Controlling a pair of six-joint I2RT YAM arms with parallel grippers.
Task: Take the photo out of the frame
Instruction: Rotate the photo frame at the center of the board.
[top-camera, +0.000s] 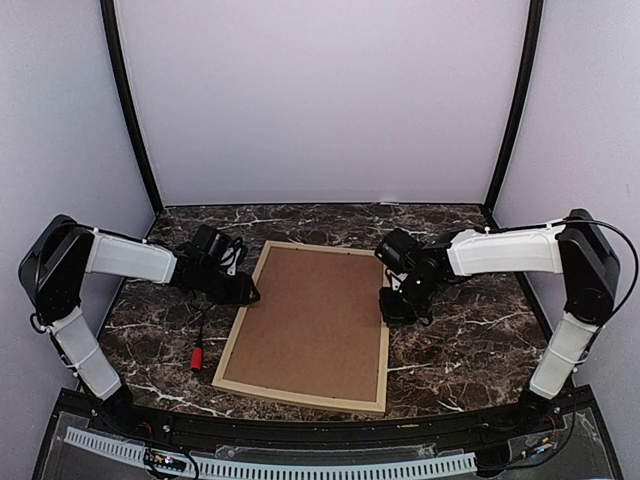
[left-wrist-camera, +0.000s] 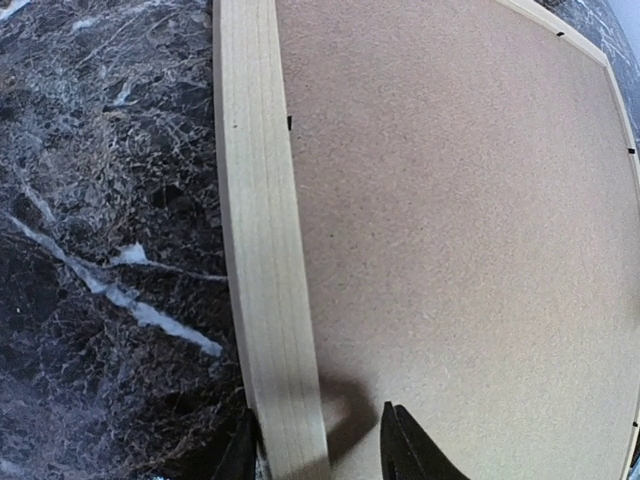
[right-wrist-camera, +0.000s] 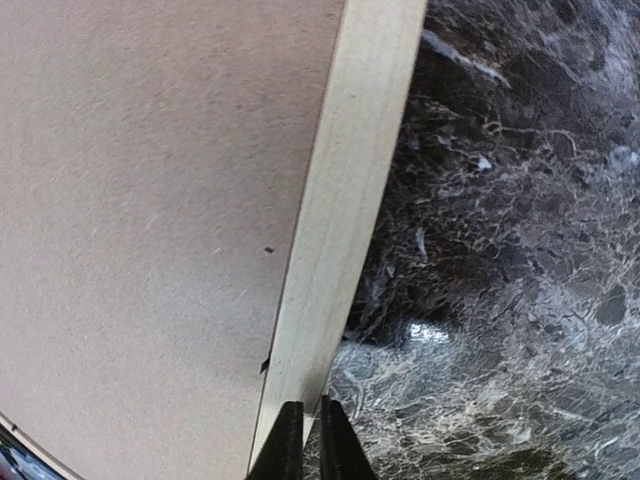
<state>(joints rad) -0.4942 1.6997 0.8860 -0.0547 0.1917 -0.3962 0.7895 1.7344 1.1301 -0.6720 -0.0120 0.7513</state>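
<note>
Frame lies backing board up on the desk. Left end effector, open, straddles its 9 o'clock moulding; right end effector, closed, sits at the 3 o'clock edge.

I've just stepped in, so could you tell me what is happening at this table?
The frame lies face down on the marble table, brown backing board up and in place. The left end effector straddles its left rail, open; the right end effector, shut, sits at the right rail. The photo is hidden.
</note>
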